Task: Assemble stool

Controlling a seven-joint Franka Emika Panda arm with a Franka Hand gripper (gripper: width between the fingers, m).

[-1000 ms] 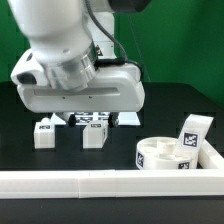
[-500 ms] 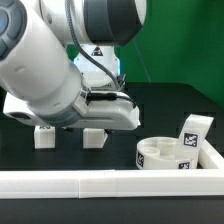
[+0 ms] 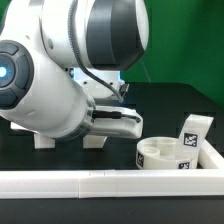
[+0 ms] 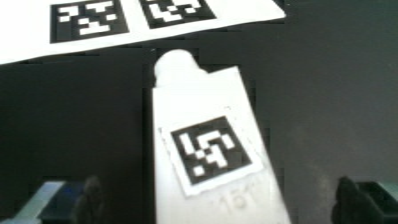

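Wrist view: claw (image 4: 214,200) agape over leg (image 4: 199,110)

Seat (image 3: 160,154): white ringed disc, lying flat, exterior view's right. Tagged leg (image 3: 192,132) tilted in it. Second leg (image 3: 96,141) and third leg (image 3: 45,141) side by side, partly hidden.

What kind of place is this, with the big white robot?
Probably a robot lab bench: a big white robot arm over a black table, a plain green backdrop, and a white seat with black-and-white square tags.
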